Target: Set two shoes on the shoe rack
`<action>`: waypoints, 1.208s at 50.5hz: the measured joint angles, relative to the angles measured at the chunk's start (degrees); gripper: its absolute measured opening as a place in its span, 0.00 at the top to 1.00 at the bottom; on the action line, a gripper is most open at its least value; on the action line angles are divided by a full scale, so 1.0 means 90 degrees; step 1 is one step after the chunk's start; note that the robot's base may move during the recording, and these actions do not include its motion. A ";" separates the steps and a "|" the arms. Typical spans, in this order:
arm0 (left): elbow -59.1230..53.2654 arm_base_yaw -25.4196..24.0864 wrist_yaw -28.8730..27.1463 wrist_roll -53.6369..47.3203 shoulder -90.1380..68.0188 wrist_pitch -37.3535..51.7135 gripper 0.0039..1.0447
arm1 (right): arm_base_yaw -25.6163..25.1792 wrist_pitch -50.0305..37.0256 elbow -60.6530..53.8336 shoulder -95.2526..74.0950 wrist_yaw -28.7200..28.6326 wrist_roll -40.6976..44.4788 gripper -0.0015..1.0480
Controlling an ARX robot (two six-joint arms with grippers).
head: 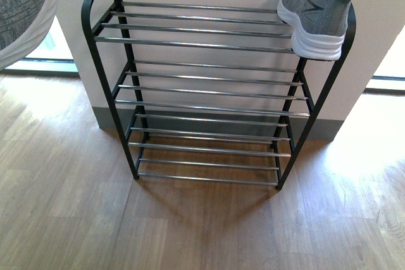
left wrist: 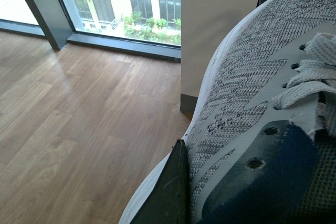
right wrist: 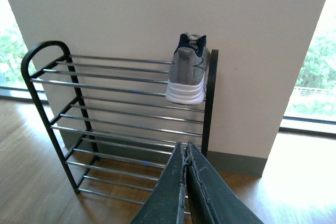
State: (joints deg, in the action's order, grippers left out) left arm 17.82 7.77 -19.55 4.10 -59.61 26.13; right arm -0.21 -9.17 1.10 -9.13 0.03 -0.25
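The left claw [left wrist: 181, 178] clamps the second sneaker [head: 22, 4], which should land flat on the shoe rack [head: 202, 45] beside the first sneaker [head: 316, 14]. The right claw [right wrist: 185, 150] is closed and empty.

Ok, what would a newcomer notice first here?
One grey sneaker sits alone on the top tier of the shoe rack, at its right end. The second sneaker looms aloft at the front view's upper left, filling the left wrist view. The right hand is shut and empty.

a home hallway: shoe rack [head: 209, 93], wood floor [head: 63, 207], tall windows [left wrist: 131, 3].
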 joint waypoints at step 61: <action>0.0000 -0.0007 -0.0007 -0.0002 0.0000 0.0000 0.99 | 0.0000 0.1010 0.0000 0.0981 -0.0005 0.0010 0.09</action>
State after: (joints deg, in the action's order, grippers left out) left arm 17.82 7.70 -19.62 4.08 -59.61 26.13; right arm -0.21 -0.08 1.10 -0.30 -0.01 -0.16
